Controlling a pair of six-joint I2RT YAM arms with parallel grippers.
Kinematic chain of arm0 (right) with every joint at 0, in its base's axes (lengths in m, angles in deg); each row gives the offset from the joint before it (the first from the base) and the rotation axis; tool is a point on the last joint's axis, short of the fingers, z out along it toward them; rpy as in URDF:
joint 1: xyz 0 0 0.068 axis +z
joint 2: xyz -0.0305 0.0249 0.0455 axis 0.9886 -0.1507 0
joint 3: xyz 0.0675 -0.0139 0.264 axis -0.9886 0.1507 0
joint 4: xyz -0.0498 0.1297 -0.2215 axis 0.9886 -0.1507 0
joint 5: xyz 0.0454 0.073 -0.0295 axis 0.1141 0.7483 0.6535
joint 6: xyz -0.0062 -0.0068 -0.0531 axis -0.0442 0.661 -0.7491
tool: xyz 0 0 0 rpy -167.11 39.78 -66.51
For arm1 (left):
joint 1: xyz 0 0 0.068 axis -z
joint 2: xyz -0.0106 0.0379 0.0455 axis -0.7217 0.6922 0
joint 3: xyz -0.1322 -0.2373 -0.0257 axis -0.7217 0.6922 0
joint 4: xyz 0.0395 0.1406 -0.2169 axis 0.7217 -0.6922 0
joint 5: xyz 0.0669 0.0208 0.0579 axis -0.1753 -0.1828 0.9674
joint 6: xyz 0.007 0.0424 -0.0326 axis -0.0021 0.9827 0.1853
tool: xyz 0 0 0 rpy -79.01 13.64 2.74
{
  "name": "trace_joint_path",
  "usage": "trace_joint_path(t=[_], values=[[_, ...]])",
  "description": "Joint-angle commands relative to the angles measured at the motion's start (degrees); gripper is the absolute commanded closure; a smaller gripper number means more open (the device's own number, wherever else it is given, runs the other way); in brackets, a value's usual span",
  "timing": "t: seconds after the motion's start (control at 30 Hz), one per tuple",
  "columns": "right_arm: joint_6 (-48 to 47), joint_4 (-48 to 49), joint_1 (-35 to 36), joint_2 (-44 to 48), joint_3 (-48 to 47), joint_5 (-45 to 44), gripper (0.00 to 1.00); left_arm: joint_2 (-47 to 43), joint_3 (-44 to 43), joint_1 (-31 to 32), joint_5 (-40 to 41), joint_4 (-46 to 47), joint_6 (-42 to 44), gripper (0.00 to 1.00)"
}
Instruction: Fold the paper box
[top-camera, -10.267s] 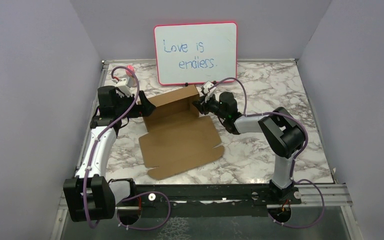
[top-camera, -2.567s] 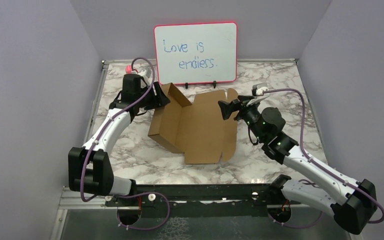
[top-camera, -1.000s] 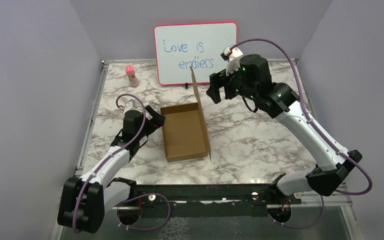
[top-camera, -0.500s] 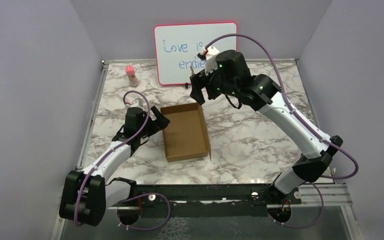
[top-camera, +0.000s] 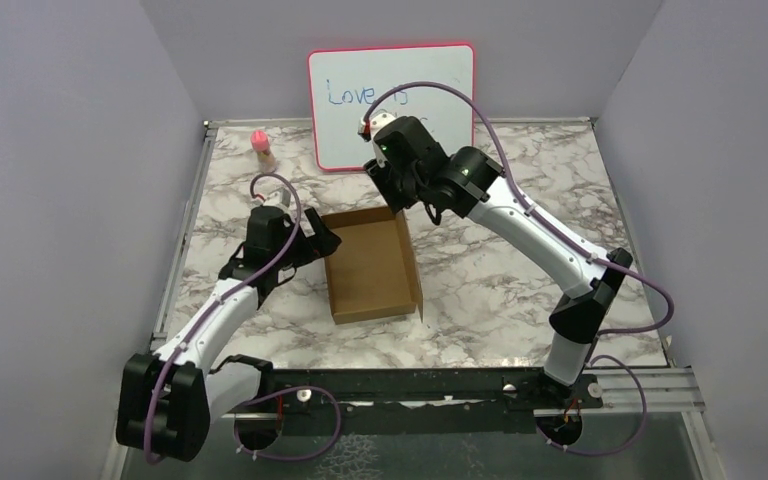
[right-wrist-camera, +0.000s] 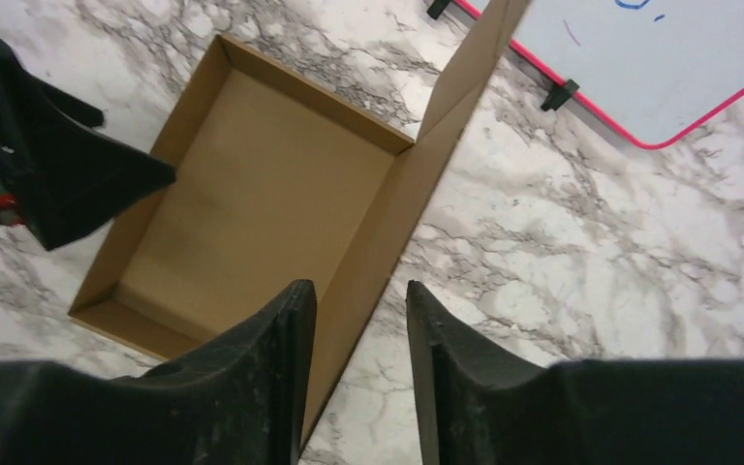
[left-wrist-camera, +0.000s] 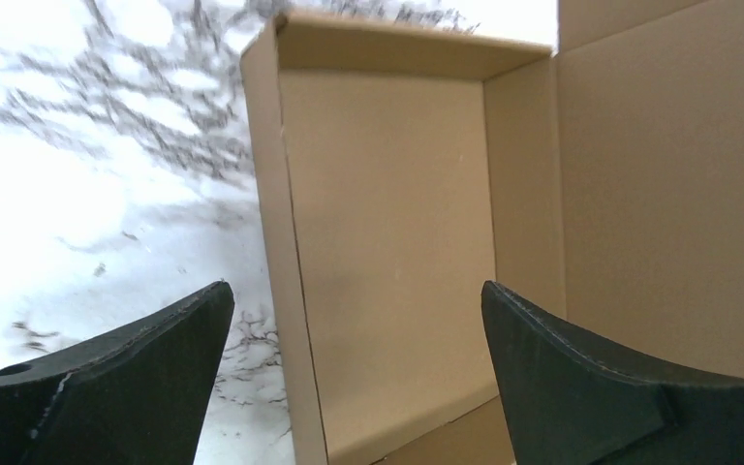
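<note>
Reckoning we pinch the upright lid [right-wrist-camera: 387, 242] of the paper box [top-camera: 365, 270]; right jaws straddle that lid half-open, left jaws wide, empty.

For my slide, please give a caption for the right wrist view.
Right gripper straddling the upright flap of the paper box on the marble table.

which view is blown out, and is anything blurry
Left wrist view: the marble table is blown out near white and smeared, the paper box soft. Right wrist view: even exposure, box sharp, jaws soft. Top view: flat light, faint shadows.
</note>
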State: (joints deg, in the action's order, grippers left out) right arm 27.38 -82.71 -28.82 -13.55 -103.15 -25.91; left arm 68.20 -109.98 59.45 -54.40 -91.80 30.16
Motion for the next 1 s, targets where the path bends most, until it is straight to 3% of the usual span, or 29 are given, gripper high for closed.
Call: trace_joint_path(t=[0.0,0.1,0.27,0.47,0.6,0.97], values=[[-2.3,-3.3,0.8,-1.6,-2.4,-4.5,0.62,-5.5,-9.3,0.2,5.9,-9.4,8.4,0.01],[-6.2,-3.0,0.7,-2.2,-3.5,-3.2,0.72,-8.2,-15.0,0.2,10.5,-14.6,14.3,0.01],[-11.8,-0.4,0.7,-1.9,-3.5,-1.0,0.98,-10.9,-20.0,0.2,13.0,-17.0,25.2,0.01],[-21.0,3.2,0.7,-3.0,-2.0,0.5,0.99,-13.7,-19.1,0.1,17.1,-17.4,32.2,0.01],[-29.0,6.3,0.4,-2.8,-0.9,6.6,0.99,-16.7,-16.6,-0.2,15.4,-16.0,32.8,0.01],[-46.2,5.2,-7.6,-5.8,-7.4,37.3,0.99,-20.7,-14.4,-0.7,13.0,-15.3,33.9,0.01]])
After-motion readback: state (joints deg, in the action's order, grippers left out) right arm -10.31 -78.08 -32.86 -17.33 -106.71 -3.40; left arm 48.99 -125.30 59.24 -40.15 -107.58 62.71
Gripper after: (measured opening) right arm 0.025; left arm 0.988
